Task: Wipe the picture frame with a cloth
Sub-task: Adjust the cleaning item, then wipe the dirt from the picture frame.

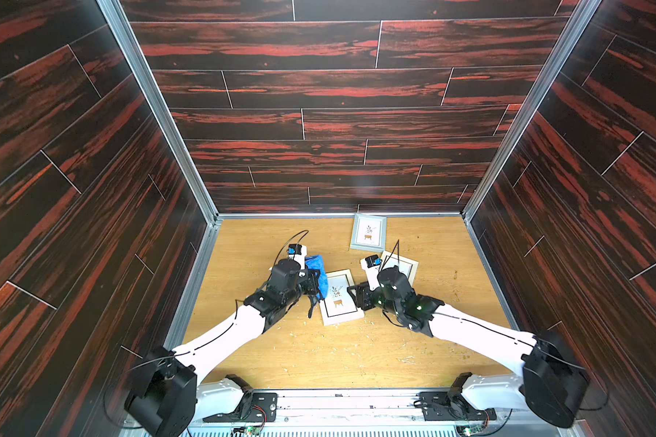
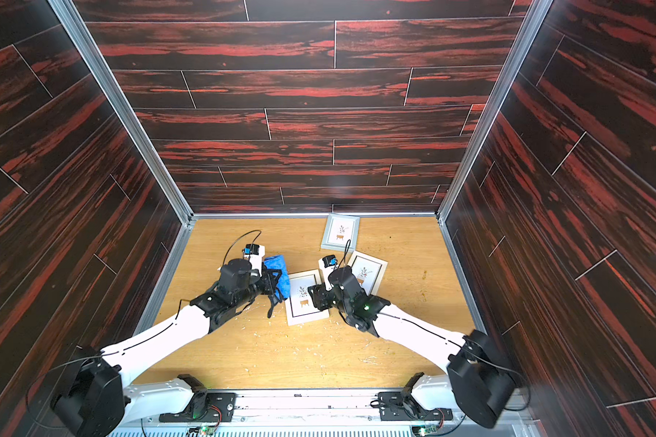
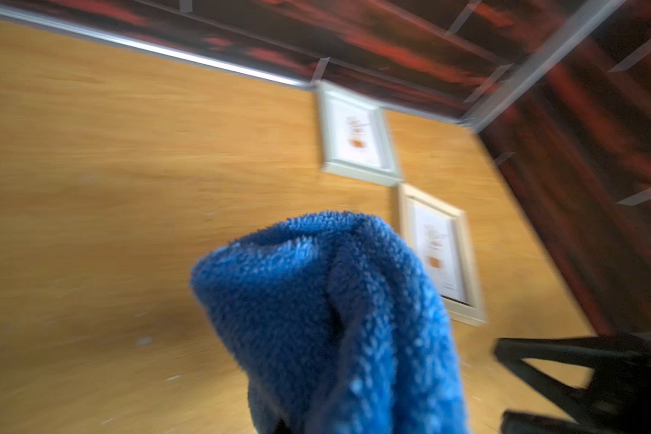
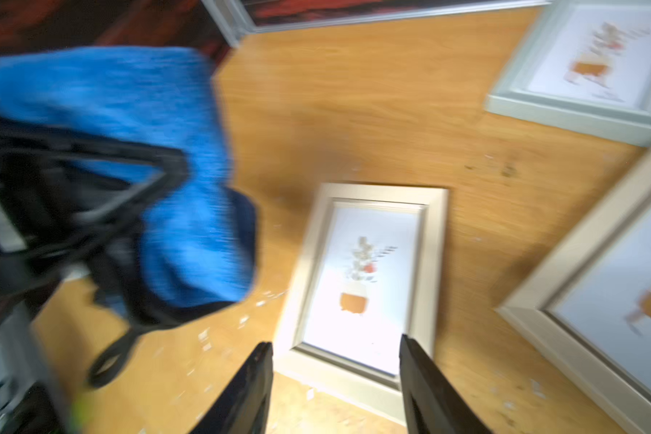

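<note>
By the frame (image 1: 338,299), left hand (image 1: 313,287) pinches cloth (image 1: 316,265), right hand (image 4: 335,342) parted.

Cloth (image 3: 316,319): bright blue, fluffy pile, matt. Tabletop (image 1: 281,359): light wood grain, smooth, flecked with pale chips. Picture frame (image 4: 365,285): pale painted moulding, satin; glossy glazing over white paper print. Walls (image 1: 319,87): dark red-black wood-grain panels, faint sheen.

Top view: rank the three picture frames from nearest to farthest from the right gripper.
1. Centre frame, just ahead of the right gripper.
2. Beige frame, partly under the right arm.
3. Grey frame, by the back wall.
</note>
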